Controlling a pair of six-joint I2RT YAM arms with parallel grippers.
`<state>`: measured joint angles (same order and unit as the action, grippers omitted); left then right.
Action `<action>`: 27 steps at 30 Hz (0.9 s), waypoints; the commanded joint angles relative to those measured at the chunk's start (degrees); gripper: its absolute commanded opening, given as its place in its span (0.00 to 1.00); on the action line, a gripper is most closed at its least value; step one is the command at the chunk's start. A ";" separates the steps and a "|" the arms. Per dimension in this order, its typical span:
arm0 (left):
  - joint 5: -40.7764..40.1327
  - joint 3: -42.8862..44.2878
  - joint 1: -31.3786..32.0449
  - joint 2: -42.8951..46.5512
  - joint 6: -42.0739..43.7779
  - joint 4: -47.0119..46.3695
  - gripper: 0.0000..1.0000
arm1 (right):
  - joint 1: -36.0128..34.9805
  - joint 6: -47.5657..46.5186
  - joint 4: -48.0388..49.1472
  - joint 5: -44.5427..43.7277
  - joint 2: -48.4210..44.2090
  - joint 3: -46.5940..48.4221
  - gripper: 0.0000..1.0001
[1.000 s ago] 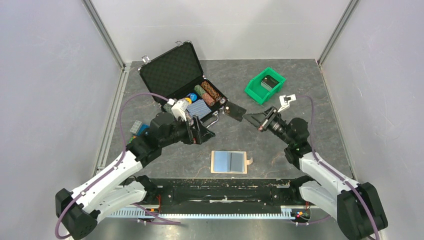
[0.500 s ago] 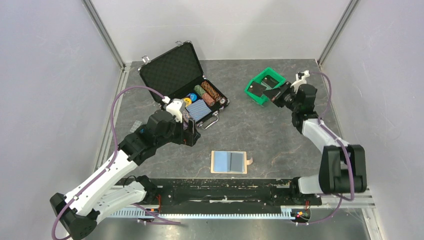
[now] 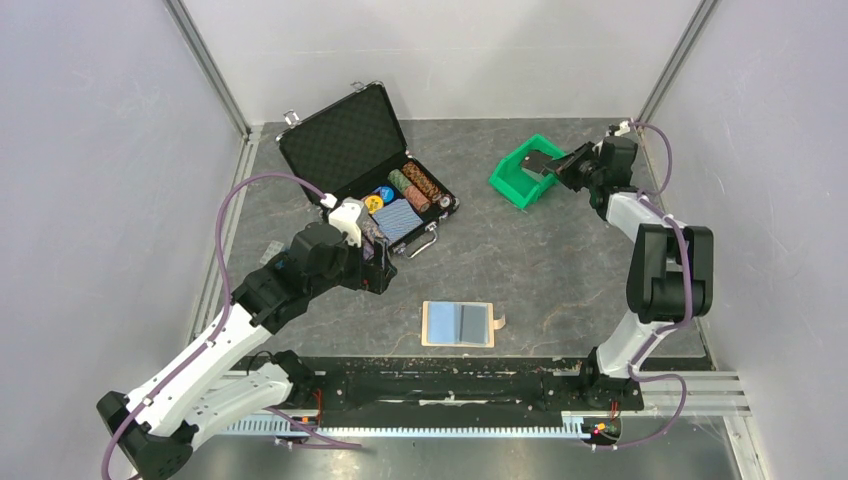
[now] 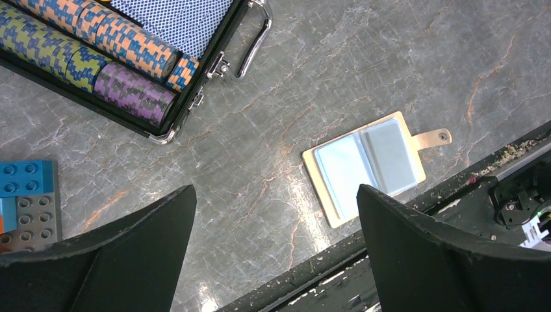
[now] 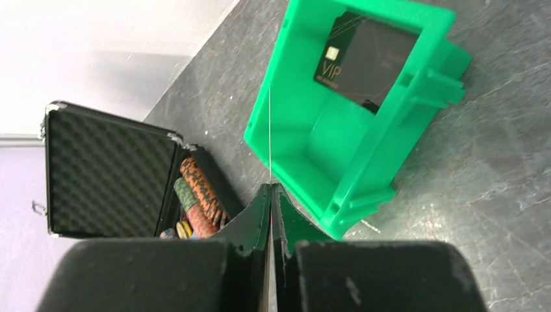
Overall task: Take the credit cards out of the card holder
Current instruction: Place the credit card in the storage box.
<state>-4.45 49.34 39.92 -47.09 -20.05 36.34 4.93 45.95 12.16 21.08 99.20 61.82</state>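
open card holder [image 3: 458,324] on table [image 3: 560,280]; right gripper [image 3: 560,165] over green bin [image 3: 508,186]

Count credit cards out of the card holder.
2. A black VIP card lies in the green bin; a second card is pinched edge-on in the right gripper by the bin. More may be hidden in the card holder.

Under my wide-spread left pincer [image 4: 274,195] the table [image 4: 364,58] lies bare all the way to the open card holder [image 4: 364,162], which sits just beside the near rail. The chip case [image 3: 345,140] and its handle [image 4: 256,39] crowd the far side, with toy bricks [image 4: 26,195] on the left. My right pincer [image 5: 271,190], clamped on an edge-on credit card [image 5: 269,130], hangs at the green bin [image 5: 351,175], whose walls ring a dark VIP card [image 5: 367,58].
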 commanded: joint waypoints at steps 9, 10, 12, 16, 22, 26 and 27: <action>-1.64 0.76 -0.11 0.43 3.45 -0.93 1.00 | 1.34 2.27 -2.25 -5.05 9.92 10.34 0.00; -1.68 0.76 -0.11 0.46 3.44 -0.92 1.00 | 1.56 2.44 -2.23 -4.94 10.50 10.69 0.00; -1.92 0.84 -0.11 0.50 3.36 -0.99 1.00 | 1.83 2.80 -2.23 -5.06 11.31 11.32 0.00; -2.54 0.76 -0.09 0.66 3.26 -1.01 1.00 | 2.27 3.00 -2.30 -4.90 13.04 12.61 0.00; -2.67 0.75 -0.11 0.56 3.00 -1.07 1.00 | 2.92 3.76 -1.46 -4.63 15.24 13.72 0.00; -2.67 0.62 -0.10 0.86 2.92 -1.09 1.00 | 3.26 4.72 -0.77 -3.84 16.62 14.27 0.00; -2.80 0.58 -0.06 0.84 2.83 -1.09 1.00 | 3.38 4.92 -0.54 -3.79 16.79 14.29 0.00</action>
<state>-5.96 49.34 39.92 -47.07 -20.05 36.34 7.75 49.82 9.61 17.17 114.50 73.54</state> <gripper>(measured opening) 0.996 0.004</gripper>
